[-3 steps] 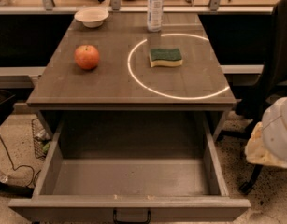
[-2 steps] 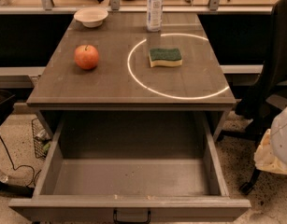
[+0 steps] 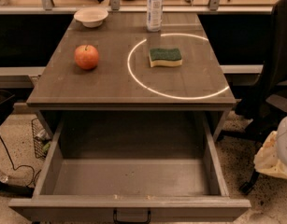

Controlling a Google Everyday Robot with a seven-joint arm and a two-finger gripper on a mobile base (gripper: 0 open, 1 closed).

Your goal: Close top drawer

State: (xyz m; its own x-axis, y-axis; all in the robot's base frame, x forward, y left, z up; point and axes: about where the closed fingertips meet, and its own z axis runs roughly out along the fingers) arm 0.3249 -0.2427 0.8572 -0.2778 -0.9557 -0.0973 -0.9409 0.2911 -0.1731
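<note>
Looking down over the table (image 3: 110,85) from its near side, I saw the top drawer (image 3: 129,202) pulled well out from under the tabletop toward the near edge of the view. Its long axis ran left to right, almost as wide as the table. The front panel faced the near side, with the small dark handle (image 3: 132,215) at its centre. The side walls ran back under the table.

The pincer (image 3: 276,155) sat low at the right edge, right of the drawer and apart from it. I could not tell whether it was spread or pressed together.

On the table an apple (image 3: 86,57) stood toward the left. A green-and-yellow sponge (image 3: 165,57) lay inside a thin ring of light (image 3: 129,64) toward the right. A clear bottle (image 3: 154,8) stood upright at the far edge, just beyond that ring, and a white bowl (image 3: 90,17) sat at the far left corner.

A dark office chair (image 3: 274,55) stood to the right. A wire basket (image 3: 40,136) and a black cable (image 3: 7,157) lay to the left on the speckled floor (image 3: 236,162).
</note>
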